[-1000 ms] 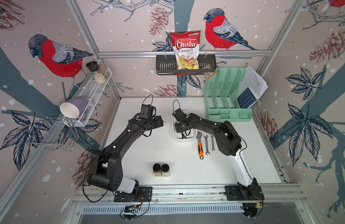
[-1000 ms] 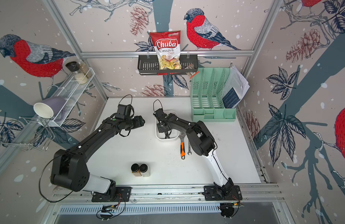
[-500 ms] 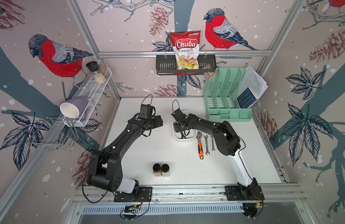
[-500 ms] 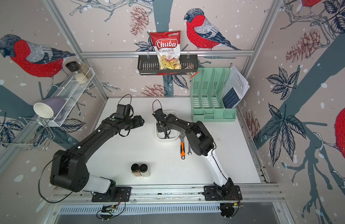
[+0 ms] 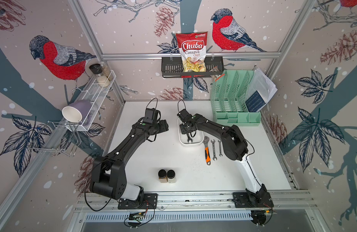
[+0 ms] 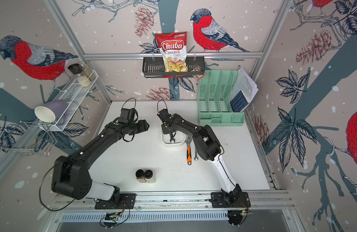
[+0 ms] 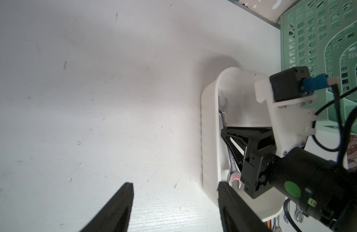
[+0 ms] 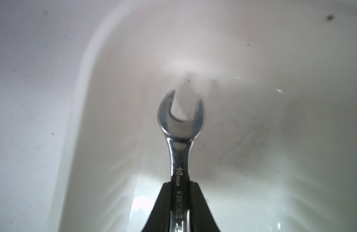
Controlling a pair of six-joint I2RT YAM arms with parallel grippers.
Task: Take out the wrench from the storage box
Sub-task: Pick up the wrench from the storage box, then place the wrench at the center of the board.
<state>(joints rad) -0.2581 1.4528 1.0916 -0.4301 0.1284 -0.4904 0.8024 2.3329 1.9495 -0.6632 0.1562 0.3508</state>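
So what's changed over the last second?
The right gripper nudged slightly over the box, and its jaws now clamp the wrench by the shank. The wrench is still inside the box. The left gripper, open near the box, the other tools and the jars stayed put.
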